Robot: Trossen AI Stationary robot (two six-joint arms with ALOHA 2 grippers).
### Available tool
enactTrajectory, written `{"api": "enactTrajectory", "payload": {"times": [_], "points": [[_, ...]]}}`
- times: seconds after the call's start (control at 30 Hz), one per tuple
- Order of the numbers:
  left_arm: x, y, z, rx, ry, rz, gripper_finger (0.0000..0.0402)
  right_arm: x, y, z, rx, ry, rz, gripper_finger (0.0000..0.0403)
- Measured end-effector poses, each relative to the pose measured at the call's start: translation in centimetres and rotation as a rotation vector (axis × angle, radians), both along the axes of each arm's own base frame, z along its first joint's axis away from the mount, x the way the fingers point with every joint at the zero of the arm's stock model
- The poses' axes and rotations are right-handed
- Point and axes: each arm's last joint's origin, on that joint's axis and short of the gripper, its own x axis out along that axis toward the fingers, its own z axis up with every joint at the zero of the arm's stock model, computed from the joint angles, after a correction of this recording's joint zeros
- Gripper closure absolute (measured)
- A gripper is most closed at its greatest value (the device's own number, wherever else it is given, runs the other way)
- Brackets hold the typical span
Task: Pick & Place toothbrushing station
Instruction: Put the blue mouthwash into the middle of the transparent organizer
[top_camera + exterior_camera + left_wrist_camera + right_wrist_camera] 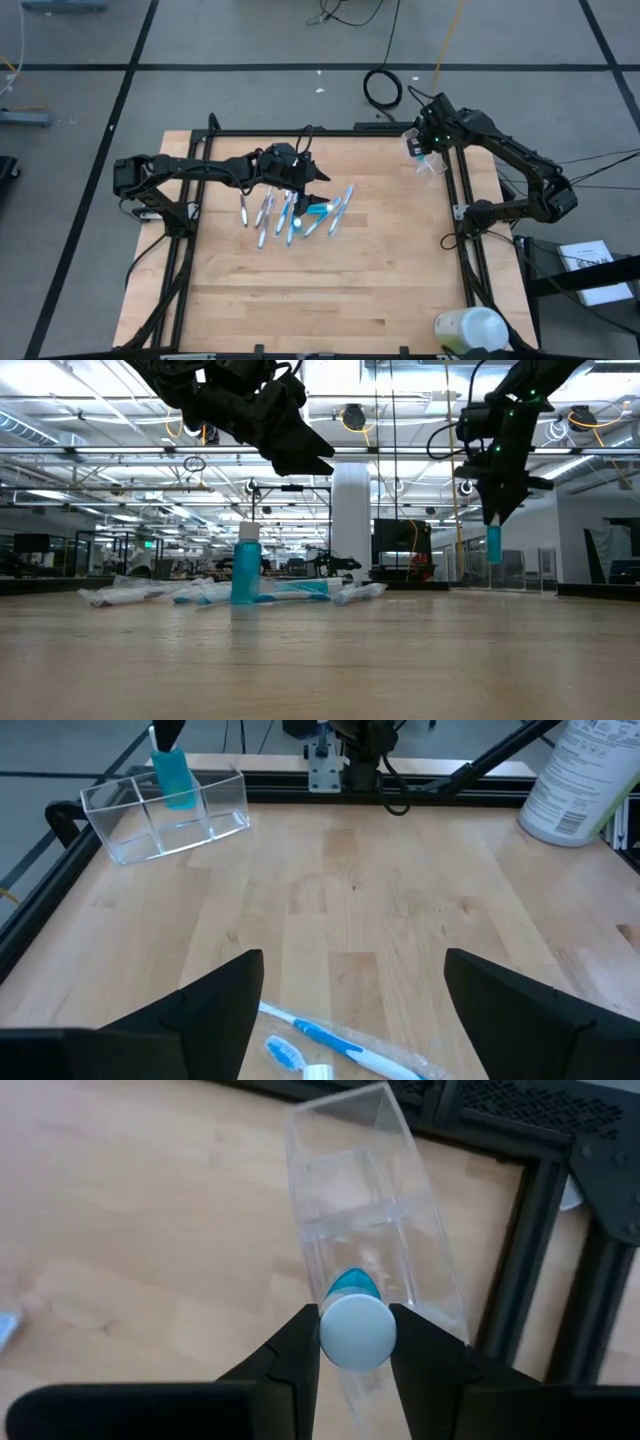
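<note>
The clear plastic holder (165,815), a long box split into compartments, stands at the counter's (330,290) far right corner, about two o'clock from the middle in the high view. The right hand (355,1342) hangs directly over it, fingers closed narrowly on a small teal tube (353,1320) gripped at its white end, teal body pointing down. In the left wrist view the tube (172,778) hangs into one of the holder's compartments, near one end; whether it touches the bottom cannot be told. In the low view the tube (494,543) hangs upright below the right hand (497,510), clear of the counter top.

The rest of the set lies in a loose fan near the counter's centre: slim blue and white toothbrushes (290,215) in wrappers, side by side, and among them a second teal tube (245,565) standing upright on its end with a white cap on top. The left hand (318,185) hovers above this pile, at about twelve o'clock of it, fingers spread wide and holding nothing. One wrapped toothbrush (335,1042) lies on the wood between its fingers (215,1010).

A large pale round container (470,330) stands at the near right corner, about five o'clock, well apart from everything else.
</note>
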Motion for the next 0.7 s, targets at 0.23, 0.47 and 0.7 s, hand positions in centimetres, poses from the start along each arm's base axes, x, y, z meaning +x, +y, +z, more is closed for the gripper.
{"api": "enactTrajectory", "payload": {"times": [0.23,0.47,0.7], "points": [[0.0,0.0,0.0,0.002,0.001,-0.001,0.0089,-0.1,0.1,-1.0,0.017,-0.005,-0.046,0.0307],[0.0,0.0,0.0,0.007,0.001,-0.003,0.0091,0.2,0.4,-1.0,0.015,0.003,-0.062,0.0307],[0.0,0.0,0.0,0.017,-0.001,-0.008,0.0091,0.2,0.9,-1.2,0.054,0.028,-0.038,0.0307]]}}
